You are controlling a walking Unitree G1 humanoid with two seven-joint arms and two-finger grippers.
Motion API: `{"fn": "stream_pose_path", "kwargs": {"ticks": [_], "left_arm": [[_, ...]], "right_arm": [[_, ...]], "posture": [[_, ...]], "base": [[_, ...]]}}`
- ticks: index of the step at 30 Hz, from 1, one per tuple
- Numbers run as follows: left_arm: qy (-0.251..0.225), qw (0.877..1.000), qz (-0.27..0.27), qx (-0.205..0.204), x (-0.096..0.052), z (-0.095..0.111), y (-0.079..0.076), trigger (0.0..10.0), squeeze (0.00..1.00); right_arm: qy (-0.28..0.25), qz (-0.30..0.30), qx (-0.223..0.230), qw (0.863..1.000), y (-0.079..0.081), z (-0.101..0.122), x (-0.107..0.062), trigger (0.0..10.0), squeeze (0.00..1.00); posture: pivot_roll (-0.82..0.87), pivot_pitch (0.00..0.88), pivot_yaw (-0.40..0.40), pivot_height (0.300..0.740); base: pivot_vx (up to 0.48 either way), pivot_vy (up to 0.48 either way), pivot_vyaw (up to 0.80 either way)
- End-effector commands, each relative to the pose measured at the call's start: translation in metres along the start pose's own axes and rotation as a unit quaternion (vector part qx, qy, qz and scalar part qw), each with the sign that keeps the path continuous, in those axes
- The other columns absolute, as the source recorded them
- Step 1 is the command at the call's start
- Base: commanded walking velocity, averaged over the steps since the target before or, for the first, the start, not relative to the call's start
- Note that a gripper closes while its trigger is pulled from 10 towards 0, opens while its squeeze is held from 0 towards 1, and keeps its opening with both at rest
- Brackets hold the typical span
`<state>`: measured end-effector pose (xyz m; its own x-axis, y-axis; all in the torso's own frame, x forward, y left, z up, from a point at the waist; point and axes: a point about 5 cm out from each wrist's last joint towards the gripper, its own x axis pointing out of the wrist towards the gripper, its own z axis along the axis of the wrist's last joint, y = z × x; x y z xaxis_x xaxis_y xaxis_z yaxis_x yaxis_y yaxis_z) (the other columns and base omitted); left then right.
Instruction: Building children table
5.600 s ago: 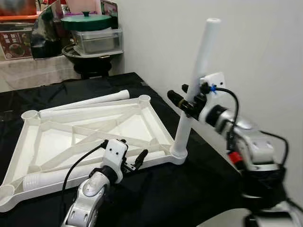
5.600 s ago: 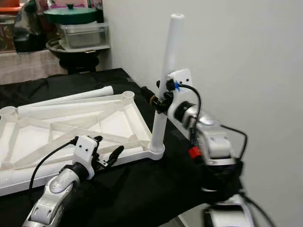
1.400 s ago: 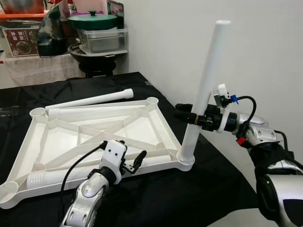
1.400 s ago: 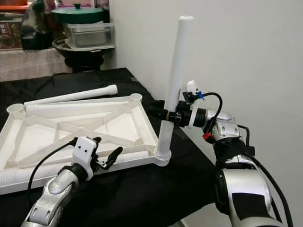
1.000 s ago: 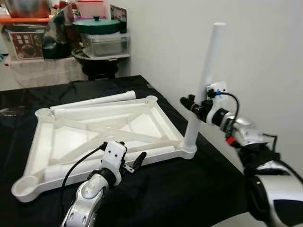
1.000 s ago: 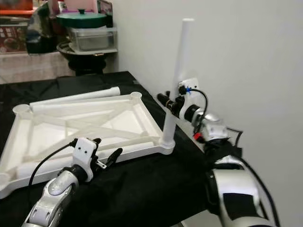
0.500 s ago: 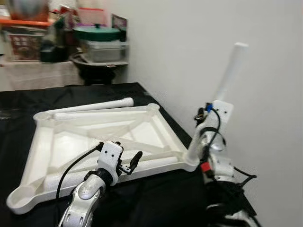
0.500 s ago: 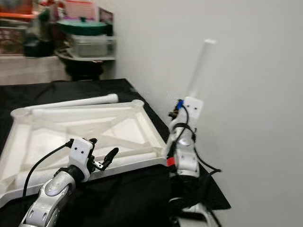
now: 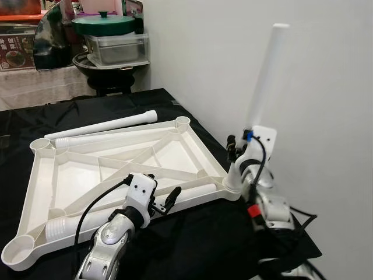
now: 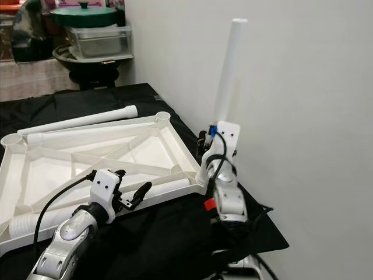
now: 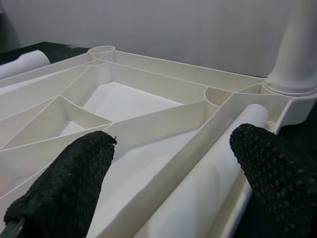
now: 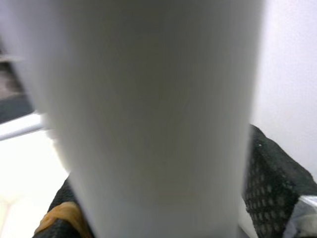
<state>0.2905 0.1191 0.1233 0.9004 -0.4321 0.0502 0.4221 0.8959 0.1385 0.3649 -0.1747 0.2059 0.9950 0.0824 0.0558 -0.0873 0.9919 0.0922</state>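
The right tool (image 10: 205, 153) grips the upright table leg (image 9: 263, 88) low, steadying it in the tabletop frame (image 9: 116, 169)'s corner socket; left tool (image 9: 165, 201) gapes open beside a loose leg (image 11: 208, 183).

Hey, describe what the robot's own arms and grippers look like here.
Both arms are silver metal. Left gripper and right gripper each have black textured fingers, a white camera block and a looping black cable. The right arm adds a red ring and a blue clip.
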Motion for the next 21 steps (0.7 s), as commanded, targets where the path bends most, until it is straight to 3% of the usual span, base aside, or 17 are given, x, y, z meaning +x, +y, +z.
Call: {"fn": "stream_pose_path", "kwargs": {"ticks": [1, 2, 3, 4, 5, 6, 12, 15, 21], "left_arm": [[0.007, 1.0, -0.004, 0.001, 0.0, -0.002, -0.001, 10.0, 0.0], [0.007, 1.0, -0.004, 0.001, 0.0, -0.002, -0.001, 10.0, 0.0], [0.007, 1.0, -0.004, 0.001, 0.0, -0.002, -0.001, 10.0, 0.0], [0.007, 1.0, -0.005, 0.001, 0.001, -0.002, -0.001, 10.0, 0.0], [0.007, 1.0, -0.007, 0.002, 0.001, -0.002, -0.001, 10.0, 0.0], [0.007, 1.0, -0.007, 0.002, 0.001, -0.002, -0.001, 10.0, 0.0], [0.006, 1.0, -0.008, 0.001, 0.002, -0.002, -0.002, 10.0, 0.0], [0.004, 1.0, -0.008, 0.001, 0.003, -0.002, -0.003, 10.0, 0.0], [0.004, 1.0, -0.005, 0.003, 0.001, -0.001, -0.001, 10.0, 0.0]], "right_arm": [[-0.007, 0.056, 0.01, 0.998, 0.002, 0.001, 0.001, 10.0, 0.0], [-0.01, 0.118, -0.005, 0.993, -0.004, 0.003, -0.001, 10.0, 0.0], [-0.01, 0.118, -0.005, 0.993, -0.004, 0.003, -0.001, 10.0, 0.0], [-0.002, 0.18, -0.032, 0.983, -0.01, 0.003, -0.006, 10.0, 0.0], [0.025, 0.28, -0.074, 0.957, -0.022, 0.0, -0.016, 10.0, 0.0], [0.042, 0.304, -0.079, 0.948, -0.027, -0.002, -0.019, 10.0, 0.0], [0.062, 0.348, -0.066, 0.933, -0.039, 0.007, -0.016, 10.0, 0.0], [0.047, 0.399, -0.018, 0.916, -0.029, 0.018, -0.01, 10.0, 0.0], [0.034, 0.436, 0.0, 0.899, -0.016, 0.019, -0.005, 10.0, 0.0]], "posture": [[0.07, 0.0, -0.07, 0.74], [0.07, 0.0, -0.066, 0.74], [0.07, 0.0, -0.066, 0.74], [0.06, 0.0, -0.064, 0.74], [0.06, 0.0, -0.064, 0.74], [0.06, 0.0, -0.066, 0.74], [0.06, 0.0, -0.069, 0.74], [0.07, 0.0, -0.075, 0.74], [0.09, 0.0, -0.085, 0.74]], "base": [[0.0, 0.0, 0.0], [0.0, 0.0, 0.0], [0.0, 0.0, 0.0], [0.0, 0.0, 0.0], [0.0, 0.0, 0.0], [0.0, 0.0, 0.0], [0.0, 0.0, 0.0], [0.0, 0.0, 0.0], [0.0, 0.0, 0.0]]}}
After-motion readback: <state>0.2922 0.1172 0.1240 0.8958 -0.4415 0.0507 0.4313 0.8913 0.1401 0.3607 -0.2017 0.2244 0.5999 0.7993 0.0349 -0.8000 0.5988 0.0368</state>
